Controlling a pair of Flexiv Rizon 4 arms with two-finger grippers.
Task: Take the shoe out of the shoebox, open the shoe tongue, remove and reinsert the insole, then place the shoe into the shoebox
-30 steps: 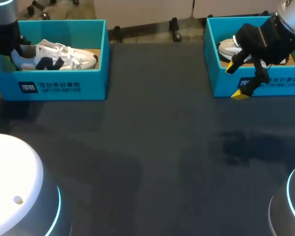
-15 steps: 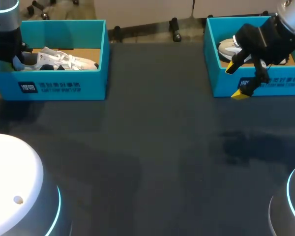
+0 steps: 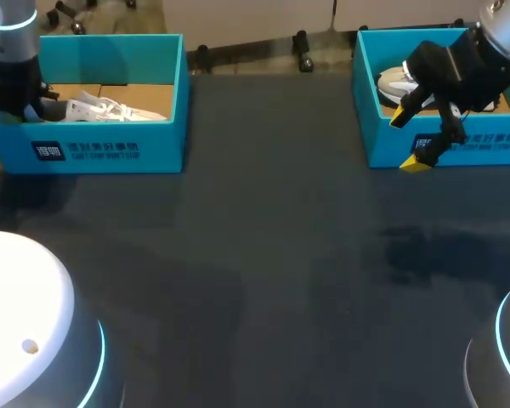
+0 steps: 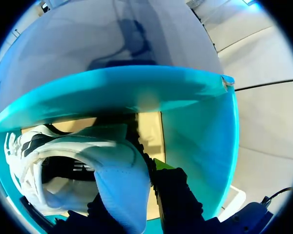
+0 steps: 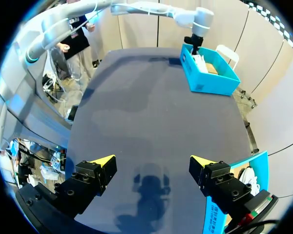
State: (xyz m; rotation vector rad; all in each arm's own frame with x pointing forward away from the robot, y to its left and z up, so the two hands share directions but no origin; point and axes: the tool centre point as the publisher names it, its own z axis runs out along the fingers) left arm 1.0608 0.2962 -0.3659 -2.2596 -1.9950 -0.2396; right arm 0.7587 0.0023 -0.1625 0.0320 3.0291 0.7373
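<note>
Sinking lower than a second ago, the white shoe (image 3: pixel 102 109) at upper left is almost down inside the teal shoebox (image 3: pixel 110 149), the left gripper (image 4: pixel 136 207) clamped on its heel, so put-back looks nearly done; upper right, the right gripper (image 3: pixel 408 142) hangs wide open, unmoved.

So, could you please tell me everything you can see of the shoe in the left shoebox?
The white sneaker has dark side panels, white laces and a pale heel tab, seemingly mesh and synthetic leather. It sits low inside the teal shoebox, toe away from the left gripper, which clamps its heel between its fingers; the open collar shows dark lining.
</note>
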